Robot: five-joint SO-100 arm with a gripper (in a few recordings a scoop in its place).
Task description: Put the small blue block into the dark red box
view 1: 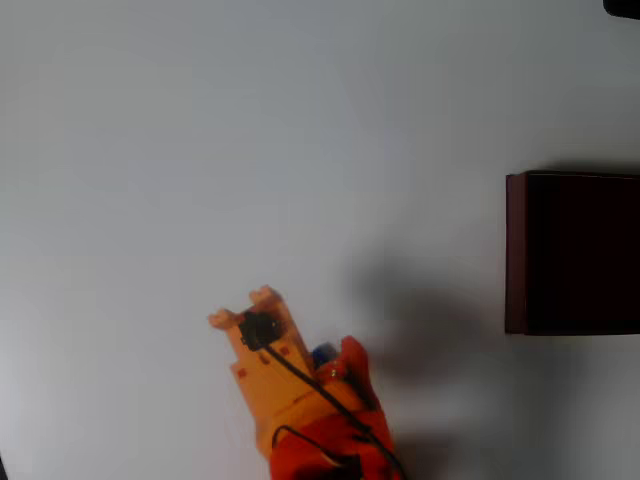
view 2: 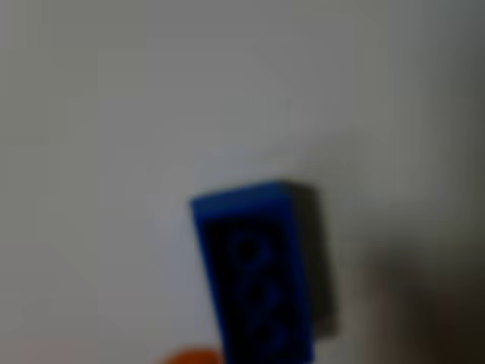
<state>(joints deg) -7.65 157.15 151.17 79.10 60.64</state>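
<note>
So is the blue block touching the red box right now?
Apart. In the overhead view the blue block sits beside the orange gripper at lower centre, while the red box stands at the right edge, bare table between them.

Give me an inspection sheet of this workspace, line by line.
Surface: plain pale grey-white table, bare apart from shadows.
Job's things: tiny bright-blue rectangular block, blurred and close in the wrist view, a sliver of it beside the arm in the overhead view; large maroon square-edged box with a near-black interior at the right edge, nothing seen inside.
Clutter: nothing seen.
Grippers: orange two-finger hand at lower centre, far left of the box; whether it grips the block cannot be told.
Cables: black cable running along the arm.
Surroundings: dark object at the top right corner, unidentifiable.
</note>
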